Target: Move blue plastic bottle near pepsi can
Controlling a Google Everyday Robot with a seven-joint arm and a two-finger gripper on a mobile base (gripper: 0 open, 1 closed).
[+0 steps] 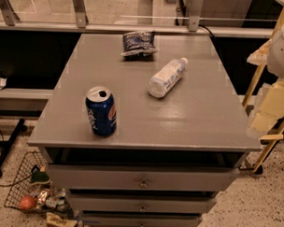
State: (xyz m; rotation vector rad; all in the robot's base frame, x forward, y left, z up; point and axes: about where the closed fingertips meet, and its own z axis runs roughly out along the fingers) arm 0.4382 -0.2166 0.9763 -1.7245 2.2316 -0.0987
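The blue plastic bottle [166,78] lies on its side on the grey cabinet top [198,112], right of centre, with its white cap pointing to the back right. The pepsi can [101,110] stands upright near the front left, its top opened. The bottle is well apart from the can, behind it and to its right. My gripper [269,115] shows as a pale shape at the right edge of the view, beyond the cabinet's right side and away from both things. It holds nothing that I can see.
A crinkled dark blue snack bag [139,43] lies at the back centre of the top. Drawers [143,181] face front below. A wire basket [29,191] with items sits on the floor at the left. A wooden frame [260,68] stands at the right.
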